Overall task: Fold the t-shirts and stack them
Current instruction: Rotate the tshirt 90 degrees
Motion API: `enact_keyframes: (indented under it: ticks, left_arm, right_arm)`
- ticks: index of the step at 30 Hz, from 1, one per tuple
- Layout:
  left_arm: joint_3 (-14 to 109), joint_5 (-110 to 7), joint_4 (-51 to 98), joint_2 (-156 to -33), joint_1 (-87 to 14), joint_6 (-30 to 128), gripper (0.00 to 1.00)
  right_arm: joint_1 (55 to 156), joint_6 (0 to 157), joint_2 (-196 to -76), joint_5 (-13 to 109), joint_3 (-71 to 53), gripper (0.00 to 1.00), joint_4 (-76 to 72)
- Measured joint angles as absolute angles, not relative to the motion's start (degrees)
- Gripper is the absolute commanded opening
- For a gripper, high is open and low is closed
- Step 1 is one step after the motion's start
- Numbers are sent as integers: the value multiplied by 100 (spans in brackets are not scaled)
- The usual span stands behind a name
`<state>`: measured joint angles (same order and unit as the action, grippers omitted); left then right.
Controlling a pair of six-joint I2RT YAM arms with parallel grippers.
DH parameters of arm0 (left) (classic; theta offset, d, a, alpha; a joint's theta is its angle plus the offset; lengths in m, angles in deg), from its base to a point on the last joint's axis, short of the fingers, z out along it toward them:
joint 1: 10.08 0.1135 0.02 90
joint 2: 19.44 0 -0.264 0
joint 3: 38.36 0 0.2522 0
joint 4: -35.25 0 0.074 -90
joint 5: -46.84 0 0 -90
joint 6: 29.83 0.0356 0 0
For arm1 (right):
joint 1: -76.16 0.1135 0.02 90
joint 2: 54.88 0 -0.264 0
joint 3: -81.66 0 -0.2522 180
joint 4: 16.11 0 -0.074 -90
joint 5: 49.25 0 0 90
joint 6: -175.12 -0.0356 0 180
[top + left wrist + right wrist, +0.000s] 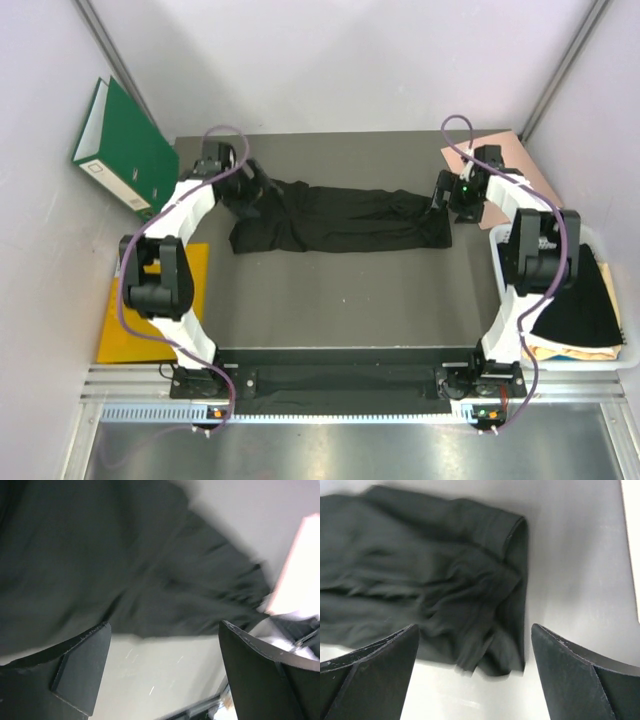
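A black t-shirt [335,217] lies crumpled in a long band across the far half of the dark table [340,300]. My left gripper [250,183] is open and empty over the shirt's left end; in the left wrist view the cloth [100,565] lies beyond its fingers [85,667]. My right gripper [440,195] is open and empty at the shirt's right end; the right wrist view shows that bunched end [445,585] just ahead of its fingers [580,675], not between them.
A white bin [605,330] at the right edge holds folded dark and tan clothes. A green binder [125,145] leans at the far left. A yellow sheet [150,305] lies left of the table, a pink sheet [520,160] at the far right.
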<state>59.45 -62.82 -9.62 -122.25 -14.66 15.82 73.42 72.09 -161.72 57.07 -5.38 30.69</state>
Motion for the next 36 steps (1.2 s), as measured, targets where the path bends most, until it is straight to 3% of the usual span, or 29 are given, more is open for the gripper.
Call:
enact_keyframes:
  ticks: [5,10,13,16,17,19,20,21,22,23,25,34,35,36]
  left_arm:
    - [4404,-6147,-1181,-11602,-1466,1426,93]
    - [3596,-6149,-1236,-11574,-1468,1234,85]
    - [3596,-6140,-1161,-11718,-1473,1197,84]
    - [3759,-6118,-1177,-12129,-1488,1131,85]
    - [3884,-6173,-1240,-12229,-1488,1090,85]
    - [4144,-6149,-1212,-12439,-1490,1035,79]
    - [4295,-6149,-1214,-12553,-1490,1000,70]
    - [4468,-6147,-1194,-12693,-1490,956,57]
    - [4706,-6118,-1146,-12891,-1492,924,25]
    - [4811,-6131,-1144,-12972,-1495,871,12]
    - [5158,-5932,-1137,-13300,-1501,906,0]
    - [7696,-6066,-1618,-14937,-1523,904,0]
    - [8100,-6107,-1627,-15182,-1527,887,26]
    - [8476,-6168,-1585,-15442,-1536,880,56]
  right_arm:
    - [7342,7213,-16966,5659,-145,92,3117]
    - [7377,7200,-17189,5617,235,86,2951]
    - [7451,7163,-17289,5593,257,72,2909]
    - [7602,7089,-17300,5578,227,48,2890]
    - [7668,7054,-17300,5578,185,31,2866]
    - [7775,7025,-17283,5635,50,15,2798]
    - [7829,6907,-17248,5681,-99,7,2706]
    - [7845,6874,-17204,5753,-213,6,2645]
    - [7867,6787,-17093,5764,-420,5,2488]
    - [7864,6730,-16996,5799,-560,4,2429]
    - [7860,6544,-16719,5895,-1013,4,2291]
    - [7934,6219,-15438,6135,-2623,7,3065]
    - [7987,6201,-15298,6144,-2774,12,3213]
    - [8059,6188,-15154,6168,-2916,26,3362]
